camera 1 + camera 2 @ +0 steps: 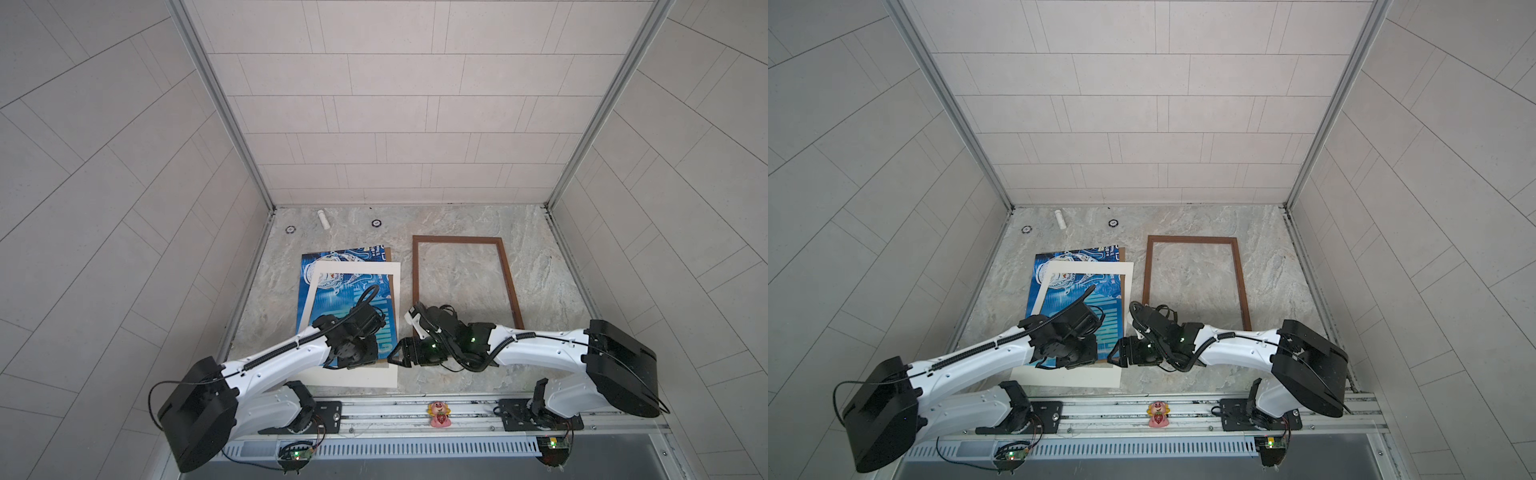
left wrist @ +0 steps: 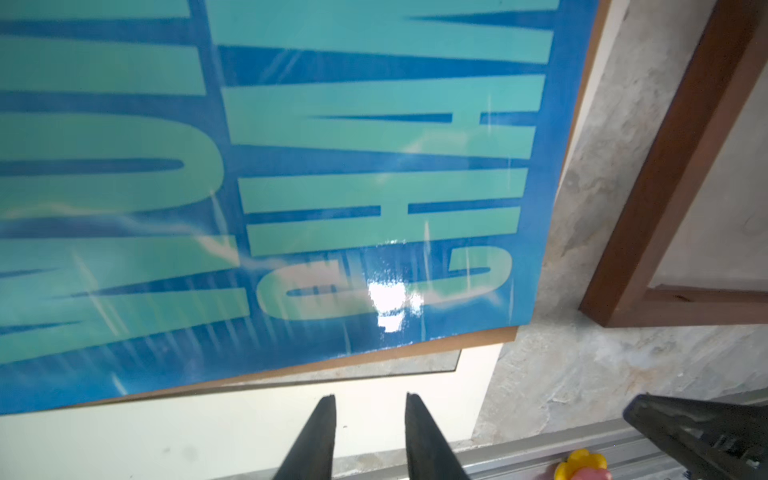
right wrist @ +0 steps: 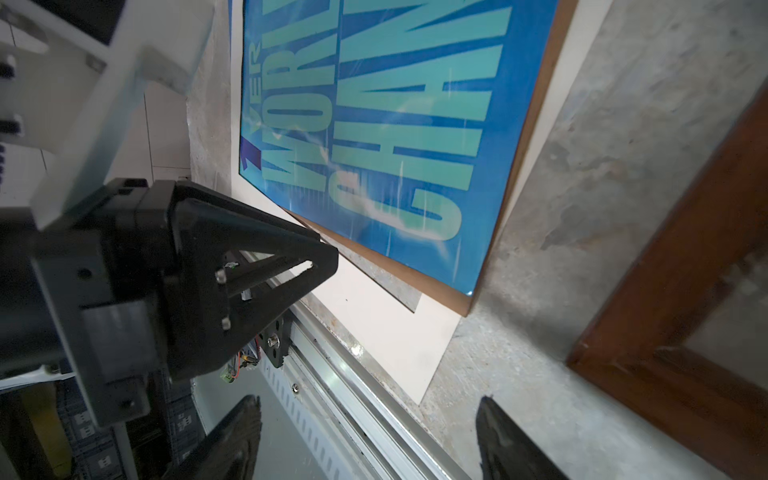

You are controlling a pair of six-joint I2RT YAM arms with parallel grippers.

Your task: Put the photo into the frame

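nearest, a pink toy [image 1: 439, 413] sits on the rail [image 1: 386, 409]. the left gripper [image 2: 370, 399] is over the cream mat's [image 1: 357, 378] near border, fingers slightly apart with nothing between. the right gripper [image 3: 369, 399] gapes wide and empty near the photo's [image 1: 334, 301] corner. the photo, on a brown board [image 2: 374, 353], lies left of the frame [image 1: 457, 237], not touching it; farthest, a white tube [image 1: 323, 219]

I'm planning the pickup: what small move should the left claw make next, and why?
Probably ease the left claw back toward the rail, to the near border of the cream-white mat: the claw hovers open and empty over the cream-white mat, and the thin dark brown wooden frame lies empty alongside.
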